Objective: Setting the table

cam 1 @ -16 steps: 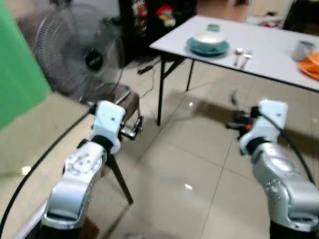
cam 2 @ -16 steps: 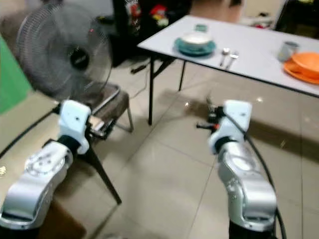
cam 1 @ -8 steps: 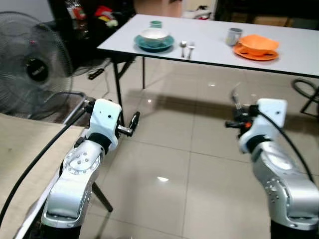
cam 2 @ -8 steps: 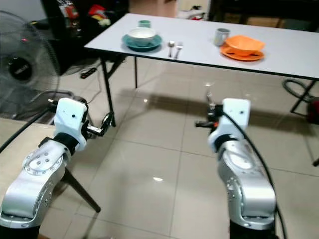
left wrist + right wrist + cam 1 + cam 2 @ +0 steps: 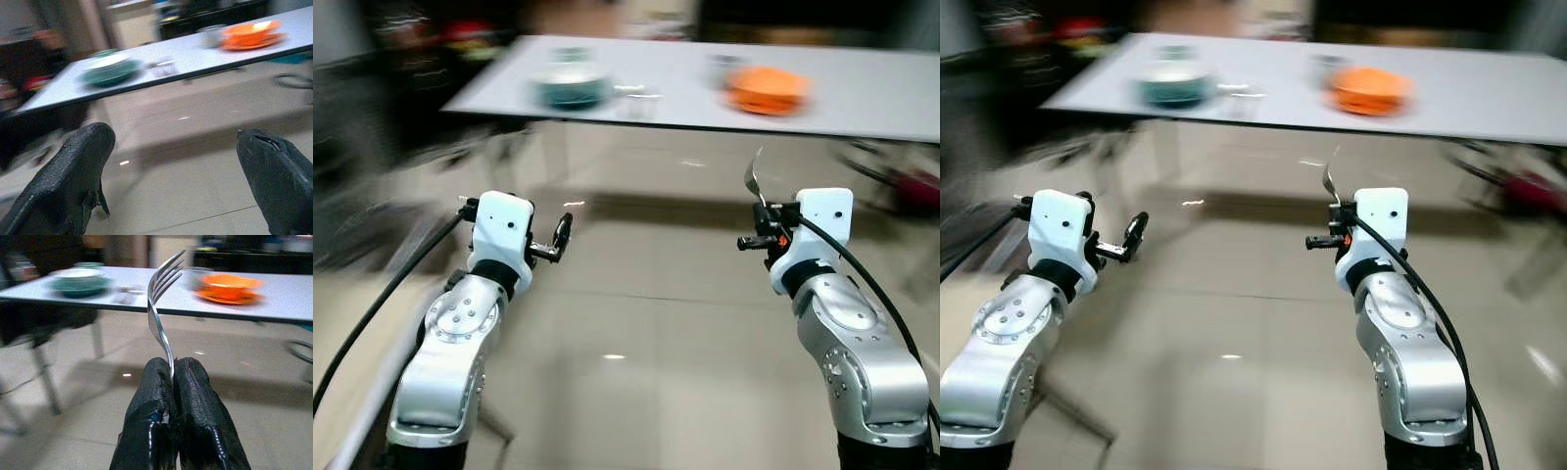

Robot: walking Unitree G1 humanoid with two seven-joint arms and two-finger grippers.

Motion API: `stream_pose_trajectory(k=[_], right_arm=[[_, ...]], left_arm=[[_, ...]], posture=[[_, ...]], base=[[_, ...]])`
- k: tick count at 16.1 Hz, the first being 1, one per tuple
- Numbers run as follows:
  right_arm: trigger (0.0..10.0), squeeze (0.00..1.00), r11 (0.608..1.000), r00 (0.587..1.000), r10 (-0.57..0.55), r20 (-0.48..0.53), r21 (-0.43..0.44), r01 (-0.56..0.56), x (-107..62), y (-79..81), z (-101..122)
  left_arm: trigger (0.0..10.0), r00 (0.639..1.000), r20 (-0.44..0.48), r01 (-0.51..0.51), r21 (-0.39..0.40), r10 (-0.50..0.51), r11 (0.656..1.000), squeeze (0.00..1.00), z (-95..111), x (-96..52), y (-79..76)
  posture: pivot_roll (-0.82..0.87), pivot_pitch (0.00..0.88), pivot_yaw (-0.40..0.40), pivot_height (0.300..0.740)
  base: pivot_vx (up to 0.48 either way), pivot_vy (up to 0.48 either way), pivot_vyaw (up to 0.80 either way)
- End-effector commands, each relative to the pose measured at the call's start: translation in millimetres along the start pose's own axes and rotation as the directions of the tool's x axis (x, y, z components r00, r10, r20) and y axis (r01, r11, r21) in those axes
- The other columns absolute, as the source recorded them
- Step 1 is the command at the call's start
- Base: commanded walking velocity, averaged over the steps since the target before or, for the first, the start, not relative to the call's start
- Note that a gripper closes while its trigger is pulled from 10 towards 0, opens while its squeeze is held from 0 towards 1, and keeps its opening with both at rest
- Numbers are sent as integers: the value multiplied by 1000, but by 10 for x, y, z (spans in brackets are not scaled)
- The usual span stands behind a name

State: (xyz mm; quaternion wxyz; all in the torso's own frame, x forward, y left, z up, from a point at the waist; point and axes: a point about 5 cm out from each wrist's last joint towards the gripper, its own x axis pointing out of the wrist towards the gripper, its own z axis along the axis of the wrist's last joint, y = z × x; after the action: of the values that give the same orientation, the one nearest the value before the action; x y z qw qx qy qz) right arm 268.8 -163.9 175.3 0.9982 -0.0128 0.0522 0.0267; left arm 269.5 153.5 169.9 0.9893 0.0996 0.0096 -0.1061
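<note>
Above the tiled floor (image 5: 636, 323), both arms are raised in front of the robot. On the left, the left hand (image 5: 560, 238) hangs over the floor with its fingers (image 5: 73, 181) spread wide and nothing between them. On the right, the right hand (image 5: 173, 382) is closed on the handle of a fork (image 5: 164, 298), which stands upright with its tines uppermost. Beyond both hands, well apart from them, stands a white surface (image 5: 862, 98). From left to right, blurred, it carries a teal plate (image 5: 570, 90) with a white bowl (image 5: 108, 61) on it, cutlery (image 5: 636, 94), a grey cup (image 5: 195, 273) and an orange bowl (image 5: 769, 83) on an orange plate (image 5: 227, 294).
</note>
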Motion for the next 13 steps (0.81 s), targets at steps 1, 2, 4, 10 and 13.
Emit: stream_pose_trajectory(k=[1,2,4,10,13], right_arm=[[10000,0,1000,1000,-12,9,22,11,13,-27,7],[10000,0,1000,1000,-11,7,28,11,13,-31,1],[10000,0,999,1000,-18,-6,31,18,18,-61,-10],[10000,0,999,999,-36,-2,27,36,6,-87,-14],[10000,0,999,999,-48,1,16,48,7,-114,-23]], left_arm=[[10000,1000,-3,3,-3,-3,1000,0,-11,-4,-6],[10000,1000,-5,1,-4,-1,1000,0,-17,-5,1],[10000,1000,-5,-2,-13,2,1000,0,-19,-1,5],[10000,1000,-12,3,-22,-3,1000,0,-64,-26,-7],[10000,1000,-12,8,-23,-8,1000,0,-70,-36,-14]], posture=[[125,0,4,740],[125,0,4,740],[124,0,3,740],[115,0,-3,740],[110,0,-1,740]], base=[[285,0,0],[285,0,0],[287,0,0],[287,0,0],[278,0,0]])
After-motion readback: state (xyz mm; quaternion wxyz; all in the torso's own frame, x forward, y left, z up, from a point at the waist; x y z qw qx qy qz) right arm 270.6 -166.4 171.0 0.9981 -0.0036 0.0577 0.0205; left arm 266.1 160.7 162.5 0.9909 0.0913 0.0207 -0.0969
